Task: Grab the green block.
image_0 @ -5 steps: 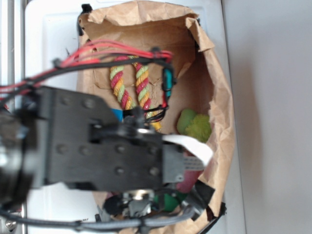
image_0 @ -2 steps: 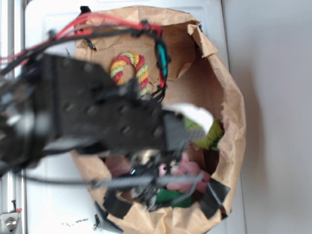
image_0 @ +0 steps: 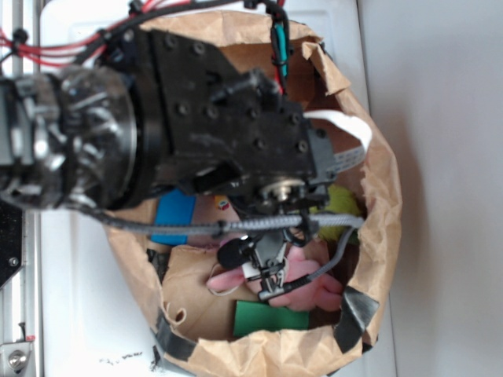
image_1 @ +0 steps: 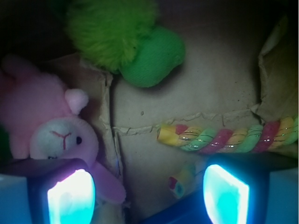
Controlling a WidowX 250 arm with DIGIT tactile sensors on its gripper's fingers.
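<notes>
Inside the brown paper bag (image_0: 376, 212), the black gripper (image_0: 267, 276) hangs with jaws spread, grasping nothing, over the pink plush bunny (image_0: 310, 284). Just near of it lies the flat dark green rectangular block (image_0: 270, 318); the bright blue block (image_0: 174, 216) sits to the left.

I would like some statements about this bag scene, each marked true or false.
1. The green block lies in the paper bag. True.
2. The end effector holds the green block. False: its jaws are open and empty, above the pink plush.
3. The rope toy lies on the bag floor. True.
4. The blue block rests on top of the green block. False: they lie apart.
5. The pink plush is outside the bag. False: inside.
</notes>
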